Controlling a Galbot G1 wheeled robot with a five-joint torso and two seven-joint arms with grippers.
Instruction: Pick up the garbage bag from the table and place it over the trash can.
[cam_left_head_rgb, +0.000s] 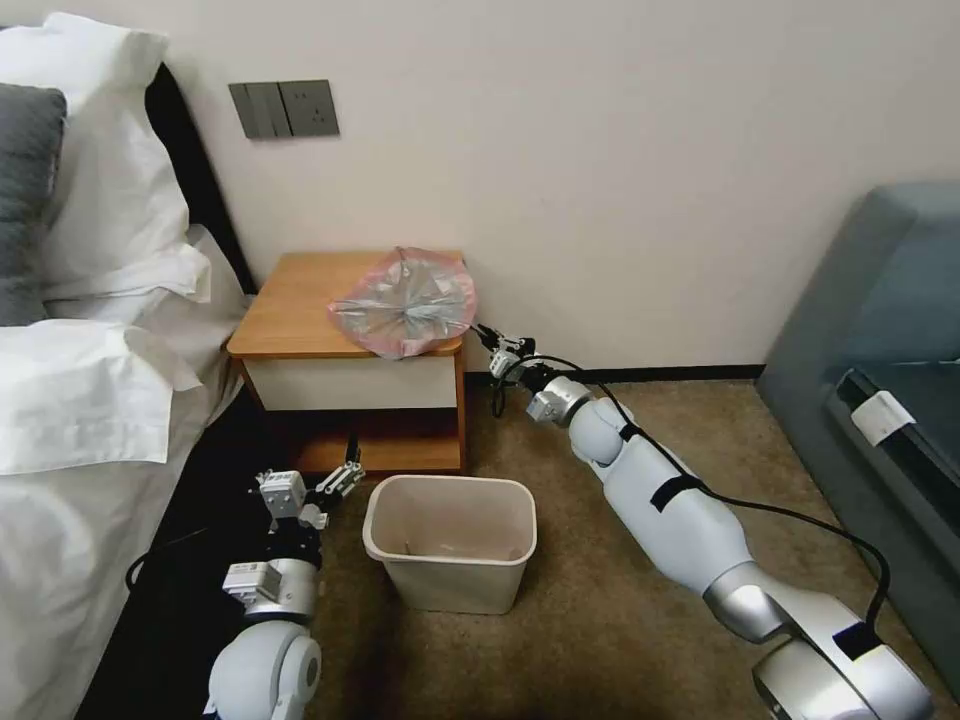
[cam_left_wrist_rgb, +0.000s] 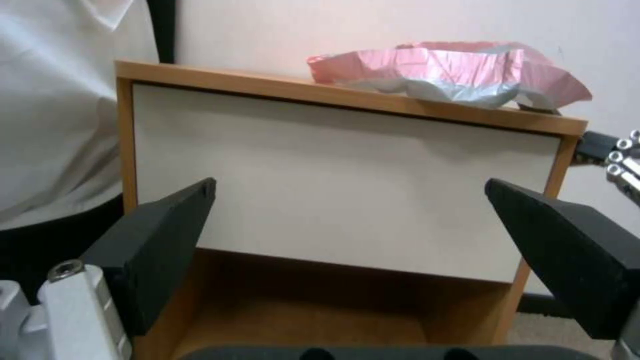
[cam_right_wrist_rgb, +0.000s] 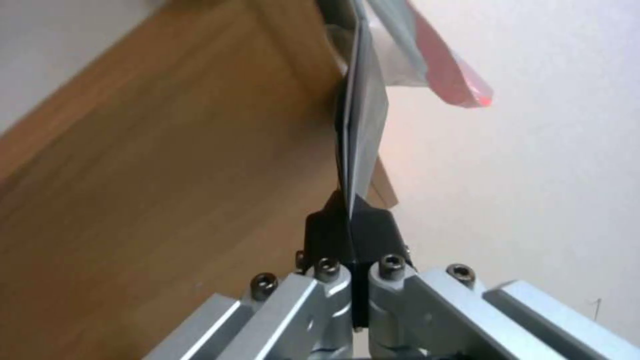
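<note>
The garbage bag, crinkled grey plastic with a pink rim, lies on the right half of the table and hangs over its right edge. My right gripper reaches in from the right at tabletop height. Its fingers are pressed flat together, and the tips meet the overhanging edge of the bag. The cream trash can stands open on the carpet in front of the table. My left gripper hangs low beside the can. It is open and faces the white drawer front, with the bag above.
A bed with white pillows runs along the left, close to the table and my left arm. A grey upholstered seat stands at the right. The wall is directly behind the table. Open carpet lies to the right of the can.
</note>
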